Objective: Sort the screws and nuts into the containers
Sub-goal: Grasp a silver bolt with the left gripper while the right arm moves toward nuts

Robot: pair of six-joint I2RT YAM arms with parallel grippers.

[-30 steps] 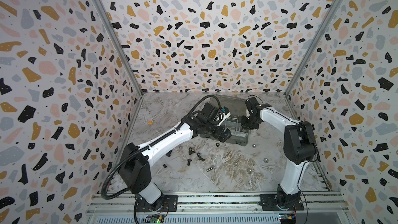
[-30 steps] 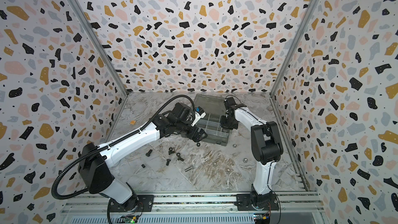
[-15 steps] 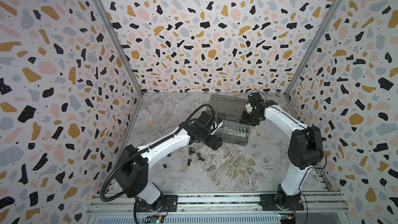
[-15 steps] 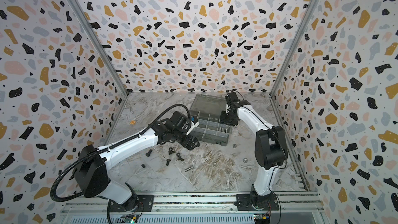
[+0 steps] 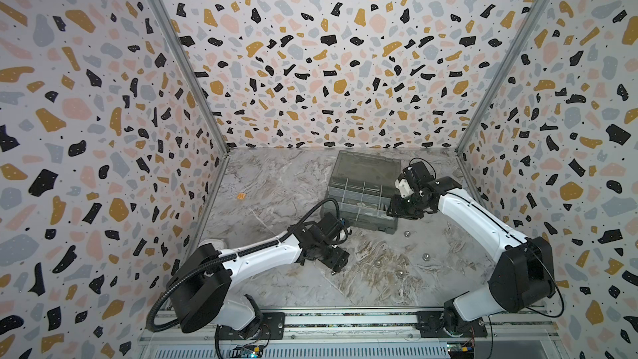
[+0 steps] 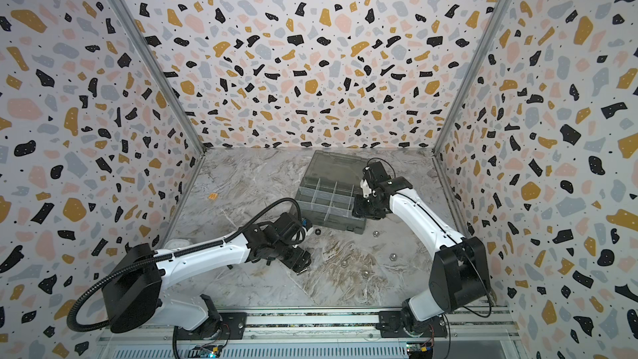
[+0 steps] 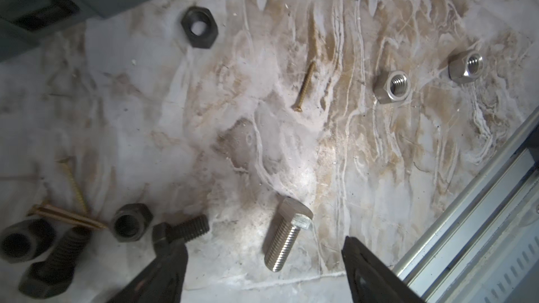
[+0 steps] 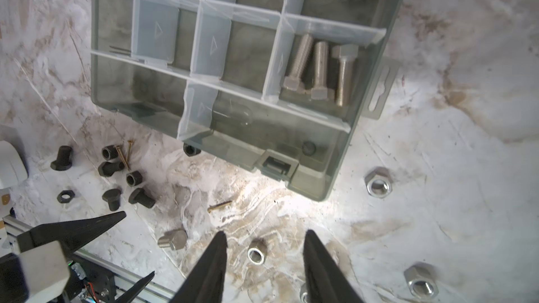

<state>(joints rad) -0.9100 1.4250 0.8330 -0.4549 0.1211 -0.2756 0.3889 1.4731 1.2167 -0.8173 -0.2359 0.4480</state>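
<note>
The left gripper [image 7: 261, 247] hangs low over the marbled table [image 5: 276, 181]. Its jaws are spread wide and hold nothing. A loose silver bolt [image 7: 287, 237] lies flat between them, untouched as far as the left wrist view shows. Close beside one finger sits a cluster of black bolts and nuts [image 7: 87, 237], mixed with thin brass screws [image 7: 73, 182]. Further out lie a single black nut [image 7: 199, 27] and two silver nuts [image 7: 392, 85].

The right gripper [image 8: 264, 234] is also unclenched and empty. In both top views it is raised beside the right edge of the organiser box [image 8: 335, 170], which stands open. In the right wrist view, one compartment at the box's edge holds three silver bolts [image 8: 320, 71]. The other compartments look empty, though faint thin shapes in one are too unclear to name.

Sorting appears to be at an early stage. Only a few silver bolts are put away. One silver bolt, all the black parts, the brass screws and every nut in view remain loose on the table.
</note>
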